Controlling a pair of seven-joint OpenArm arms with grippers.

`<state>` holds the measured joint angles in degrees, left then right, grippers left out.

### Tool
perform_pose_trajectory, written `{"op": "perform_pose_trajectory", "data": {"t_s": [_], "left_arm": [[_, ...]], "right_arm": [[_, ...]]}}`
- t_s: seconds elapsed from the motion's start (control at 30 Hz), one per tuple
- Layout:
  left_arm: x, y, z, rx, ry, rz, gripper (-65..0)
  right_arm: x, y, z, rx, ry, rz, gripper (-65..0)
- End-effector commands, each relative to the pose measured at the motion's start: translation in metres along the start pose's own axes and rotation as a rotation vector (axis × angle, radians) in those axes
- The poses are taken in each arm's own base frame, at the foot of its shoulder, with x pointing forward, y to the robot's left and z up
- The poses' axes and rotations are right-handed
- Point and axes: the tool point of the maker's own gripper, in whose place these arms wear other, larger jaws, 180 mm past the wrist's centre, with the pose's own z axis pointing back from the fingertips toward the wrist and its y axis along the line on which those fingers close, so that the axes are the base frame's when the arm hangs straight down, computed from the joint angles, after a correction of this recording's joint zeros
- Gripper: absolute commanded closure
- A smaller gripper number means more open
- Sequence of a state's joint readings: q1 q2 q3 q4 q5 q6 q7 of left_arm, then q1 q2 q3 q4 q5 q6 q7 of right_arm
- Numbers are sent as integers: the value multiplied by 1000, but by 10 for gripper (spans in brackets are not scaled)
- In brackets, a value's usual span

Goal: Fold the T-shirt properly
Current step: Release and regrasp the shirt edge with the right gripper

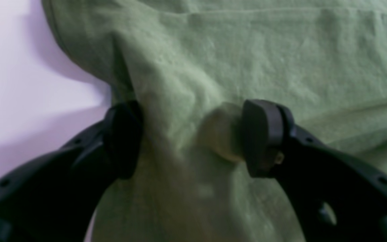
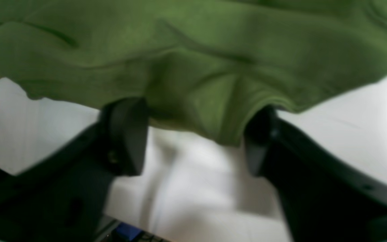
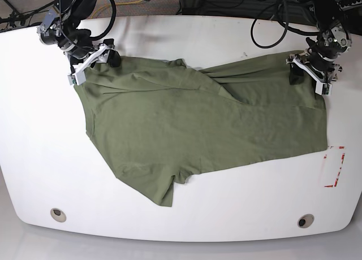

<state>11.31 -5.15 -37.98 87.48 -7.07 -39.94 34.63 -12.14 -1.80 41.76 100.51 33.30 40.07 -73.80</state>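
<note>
T-shirt (image 3: 198,130), olive, lies rumpled, both pincers (image 1: 191,137) (image 2: 193,134) spread wide straddling its edges.

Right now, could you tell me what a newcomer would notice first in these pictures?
The olive-green T-shirt dominates, spread crookedly across the middle of the white table, one sleeve pointing toward the near edge. The right pincer sits at its far corner on the base view's left, the left pincer at the opposite far corner, both with jaws apart over the cloth's edge.

left gripper (image 1: 190,137) fingers (image 1: 264,134) spread apart, right gripper (image 2: 193,134) fingers (image 2: 129,134) spread apart
</note>
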Motion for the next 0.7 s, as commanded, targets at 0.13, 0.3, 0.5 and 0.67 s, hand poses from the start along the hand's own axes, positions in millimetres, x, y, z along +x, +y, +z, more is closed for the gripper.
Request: {"op": "perform_pose_trajectory", "data": {"t_s": [0.13, 0.3, 0.5, 0.67], "left_arm": [[-3, 11, 7, 19, 29, -40, -361], [-4, 12, 7, 22, 33, -41, -360], [-4, 14, 8, 27, 34, -43, -360], [-3, 19, 10, 34, 37, -54, -360]], "right_arm": [[3, -3, -3, 7, 1, -11, 0], [5, -4, 15, -41, -2, 42, 0], [2, 14, 40, -12, -11, 102, 0], [30, 31, 58, 118, -129, 151, 0]]}}
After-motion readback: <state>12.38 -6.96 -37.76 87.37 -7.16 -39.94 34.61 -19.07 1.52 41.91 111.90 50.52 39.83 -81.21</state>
